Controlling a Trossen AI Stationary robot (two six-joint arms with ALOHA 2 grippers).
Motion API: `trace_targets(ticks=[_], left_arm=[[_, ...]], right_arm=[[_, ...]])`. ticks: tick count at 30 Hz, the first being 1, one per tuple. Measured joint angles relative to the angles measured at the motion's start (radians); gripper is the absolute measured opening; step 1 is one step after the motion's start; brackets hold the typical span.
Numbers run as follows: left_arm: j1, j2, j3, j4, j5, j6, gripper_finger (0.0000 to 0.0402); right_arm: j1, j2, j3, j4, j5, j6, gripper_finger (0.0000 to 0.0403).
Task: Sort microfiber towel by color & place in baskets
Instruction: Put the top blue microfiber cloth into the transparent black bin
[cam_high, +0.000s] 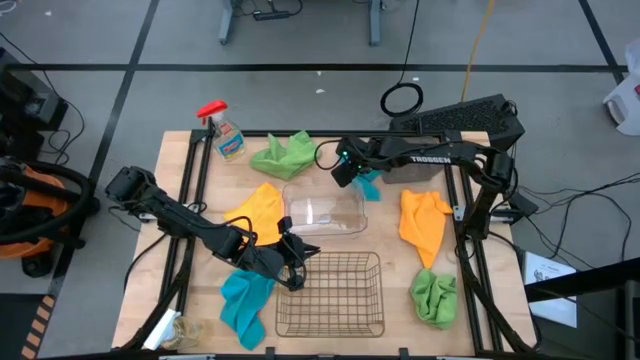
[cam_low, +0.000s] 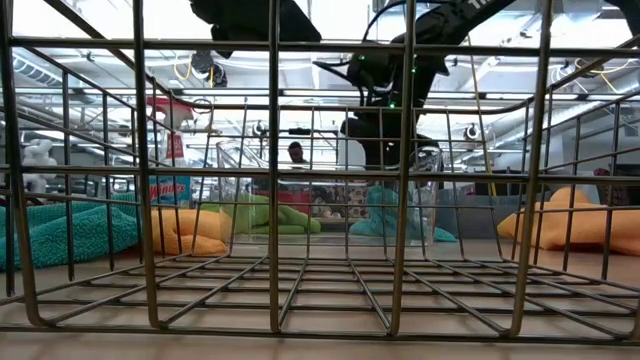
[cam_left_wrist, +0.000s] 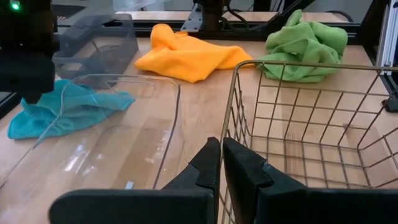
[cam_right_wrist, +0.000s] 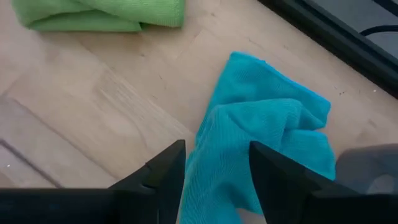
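The right arm is hiding most of a teal towel (cam_high: 372, 186); another green towel (cam_right_wrist: 99, 14) is running off frame beyond the fingers.

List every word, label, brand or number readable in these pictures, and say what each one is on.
"TROSSEN": white letters on the right arm, read in the high view.
Spray bottle: its label has print, too small to read in the high view; too blurred to read in the low view.
Paper sheet on the floor beside the table: print too small to read.
Nothing else is legible.
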Motion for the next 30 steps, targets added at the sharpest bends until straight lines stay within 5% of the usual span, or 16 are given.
trace_targets(ticks=[8,17,23,30], left_arm=[[0.0,0.0,0.0,0.003,0.001,0.0,0.0028],[-0.003,-0.001,0.0,0.003,0.006,0.0,0.0028],[-0.004,-0.001,0.0,0.003,0.006,0.0,0.0028],[-0.004,-0.001,0.0,0.003,0.006,0.007,0.0028]], right_arm=[[-0.002,0.041,0.0,0.009,-0.022,-0.01,0.0135],[-0.002,0.066,0.0,0.023,-0.022,-0.021,0.0009],[0.012,0.043,-0.002,0.035,-0.016,-0.034,0.0003],[0.082,-0.166,0.013,0.02,0.01,-0.07,0.0002]])
